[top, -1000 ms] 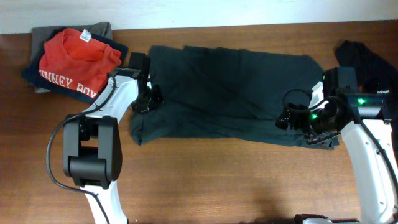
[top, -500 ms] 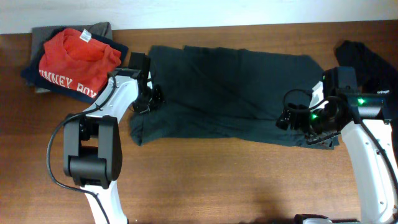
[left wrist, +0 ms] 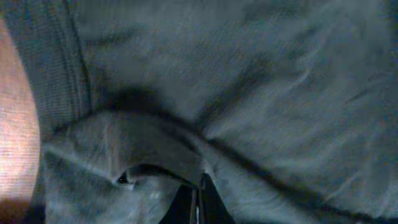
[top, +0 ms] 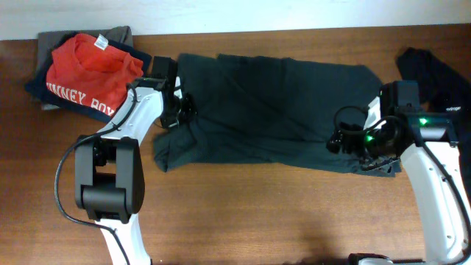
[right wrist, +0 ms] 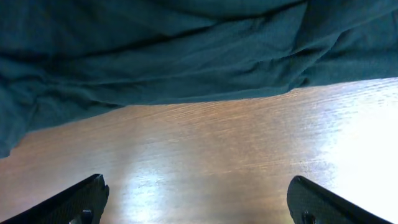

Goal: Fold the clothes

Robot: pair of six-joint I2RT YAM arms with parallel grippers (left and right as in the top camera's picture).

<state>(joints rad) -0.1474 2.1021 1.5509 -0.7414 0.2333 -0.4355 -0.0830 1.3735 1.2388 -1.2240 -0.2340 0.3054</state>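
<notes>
Dark charcoal cloth shirt (top: 272,110) lies flat mid-frame; I pinch its left-of-frame edge with my left gripper (left wrist: 198,202) for folding; right gripper (right wrist: 196,200) hangs open.

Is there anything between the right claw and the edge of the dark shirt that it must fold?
Nothing visible stands in the way. The right claw is open, and only table wood lies between it and the dark shirt edge ahead.

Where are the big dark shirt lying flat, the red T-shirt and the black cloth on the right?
Large dark charcoal fabric shirt (top: 280,110), overhead view, middle of its spread body.
Red fabric T-shirt with white lettering (top: 87,68), overhead view, upper chest.
Black crumpled fabric garment (top: 438,70), overhead view, its centre.
</notes>
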